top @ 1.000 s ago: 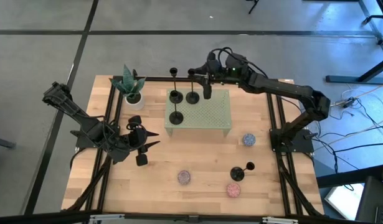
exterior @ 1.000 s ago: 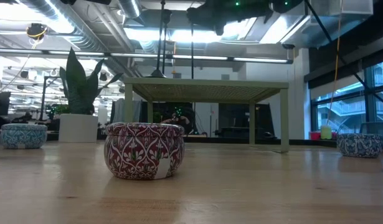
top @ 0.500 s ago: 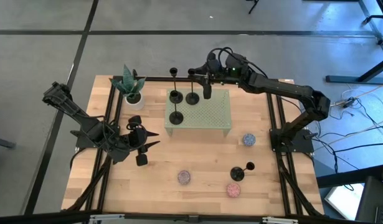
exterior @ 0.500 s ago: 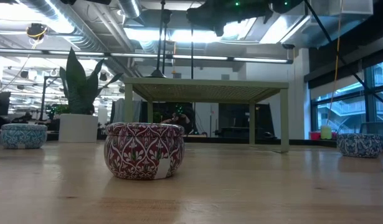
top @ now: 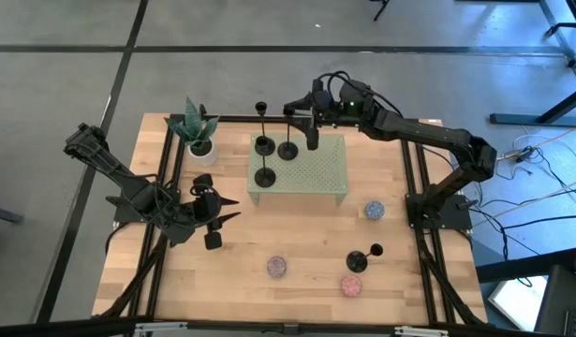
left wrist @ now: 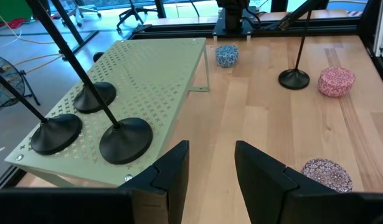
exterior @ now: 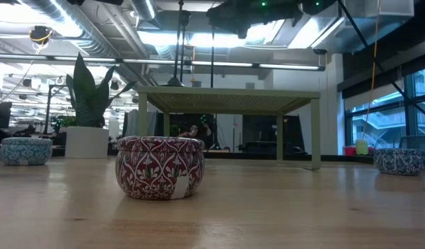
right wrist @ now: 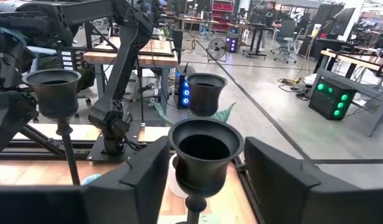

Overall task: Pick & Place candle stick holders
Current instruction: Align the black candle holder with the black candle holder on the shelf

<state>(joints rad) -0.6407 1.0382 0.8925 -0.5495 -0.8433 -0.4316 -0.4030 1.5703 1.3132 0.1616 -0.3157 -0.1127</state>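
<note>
Three matte-black candle stick holders stand by their disc bases on the green perforated stand: one, one, and one whose cup top sits between the open fingers of my right gripper. A fourth holder stands on the table near the front right, and also shows in the left wrist view. My left gripper is open and empty over the table's left side, left of the stand. My right gripper's fingers stand level on either side of the holder's cup top, coming from the table's right. I cannot tell whether they touch it. The holder stands upright with its base on the green stand.
A potted green plant stands at the far left corner. Speckled pucks lie on the table: blue, pink, and one more. A red patterned tin fills the low view's foreground.
</note>
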